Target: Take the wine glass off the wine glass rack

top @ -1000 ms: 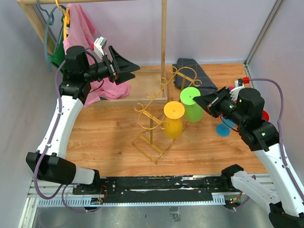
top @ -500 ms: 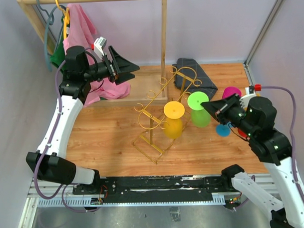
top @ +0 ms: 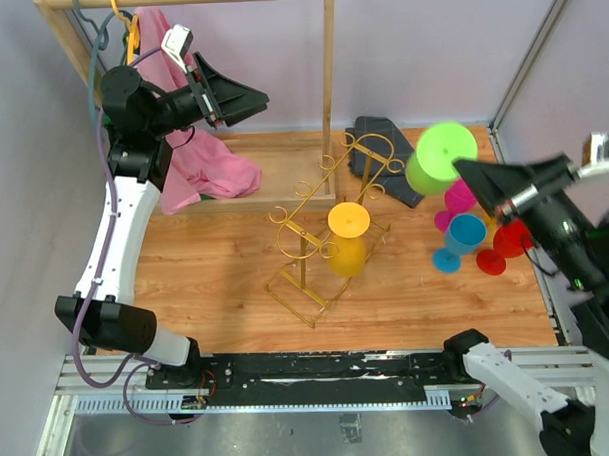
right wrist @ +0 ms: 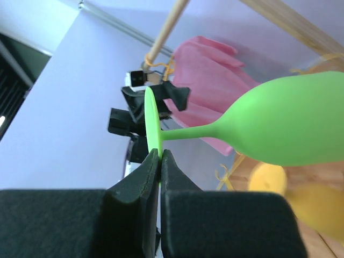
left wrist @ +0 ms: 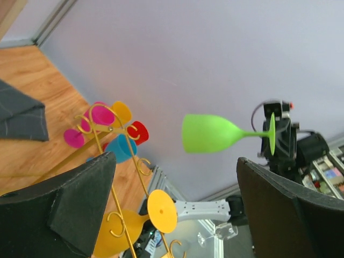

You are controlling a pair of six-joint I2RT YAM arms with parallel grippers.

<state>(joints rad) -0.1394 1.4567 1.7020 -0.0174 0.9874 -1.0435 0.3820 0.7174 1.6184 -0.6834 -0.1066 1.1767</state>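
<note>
Green wine glass (top: 438, 159): now well apart from the wine glass rack (top: 305, 268), to its right and raised high toward the top camera. One second ago it sat beside the yellow glass (top: 348, 236) at the rack's scroll hooks. Half a second ago it had been drawn a little to the right. It now hangs in the air over the group of blue (top: 463, 237), red (top: 505, 243) and magenta (top: 460, 198) glasses standing on the table (top: 216, 261).

Right gripper (right wrist: 159, 156): jaws closed nearly flat on the thin rim of the green glass's foot. In the right wrist view the glass lies roughly horizontal, stem and bowl extending away from the fingers. No part of the glass touches the rack.

Left gripper (top: 255, 102): jaws spread wide, holding nothing. Its arm has risen since the earlier views and sits near the pink cloth (top: 197, 167) on the wooden clothes rack (top: 329, 87).

Task status, as judged: removal from the rack appears complete for the green glass. The yellow glass remains hooked on the rack. A pinch on the foot rim alone gives a long lever, so a slip or swing of the bowl is the main risk during set-down.
</note>
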